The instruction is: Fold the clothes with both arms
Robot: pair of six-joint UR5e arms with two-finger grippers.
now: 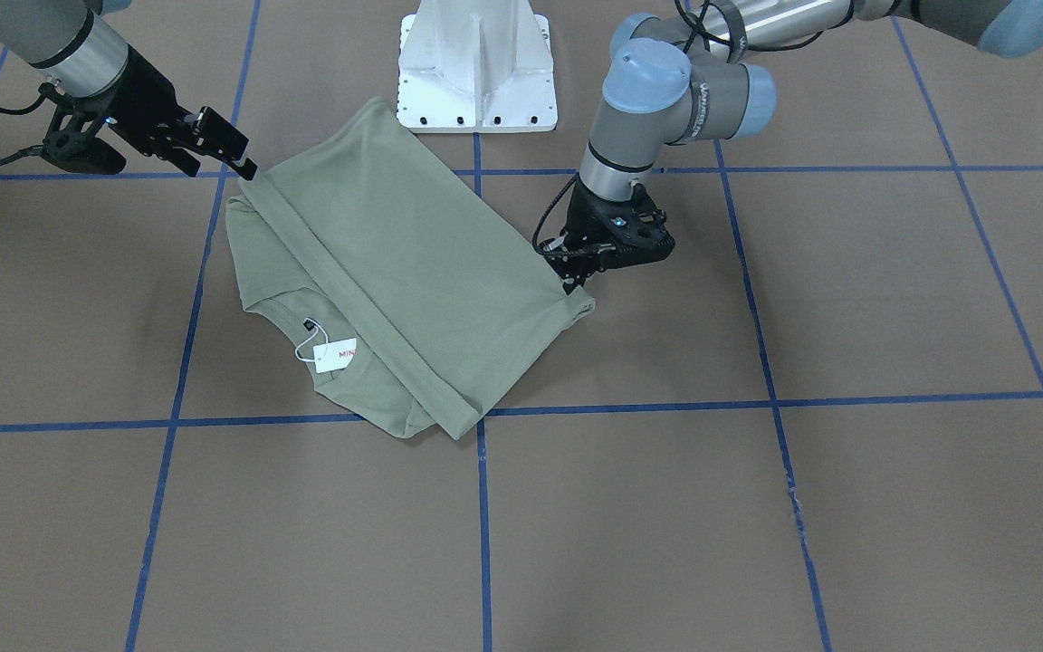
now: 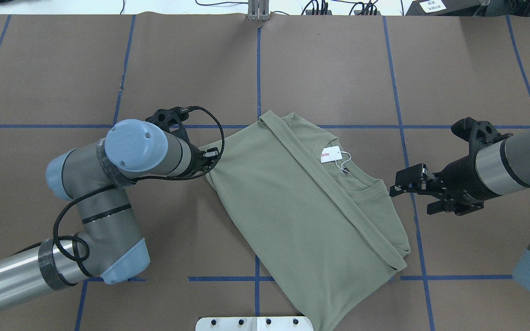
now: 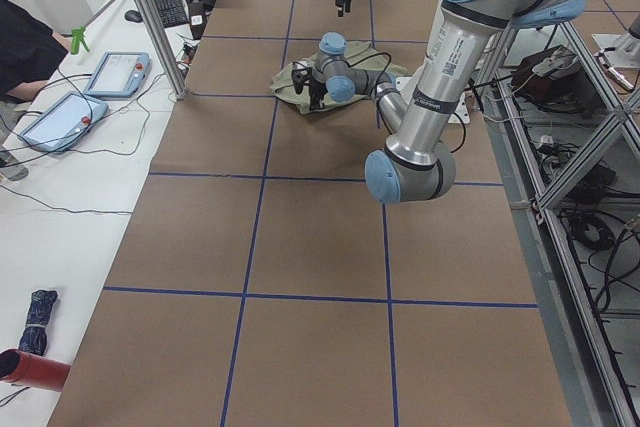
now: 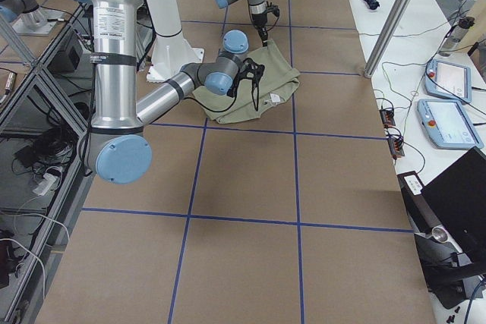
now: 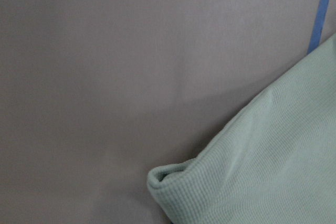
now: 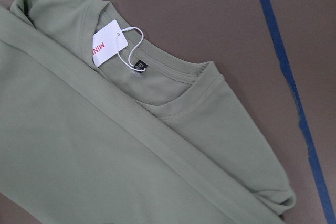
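The shirt lies part-folded mid-tabletop, toward the robot's edge. Your right gripper is spread, empty, beside it. Whether the left gripper is closed, you cannot tell. Pinch matching corners before folding.

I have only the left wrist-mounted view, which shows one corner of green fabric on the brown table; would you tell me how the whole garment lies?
Observer: The green shirt lies flat and folded over, with a stitched band running diagonally across it.
Operator: Thank you. Is the neck covered by that fold?
Observer: No, the round neck and its white hang tag show beside the band.
Operator: And where is the other arm's gripper?
Observer: The right gripper is open and empty, just off the shirt's neck-side edge.
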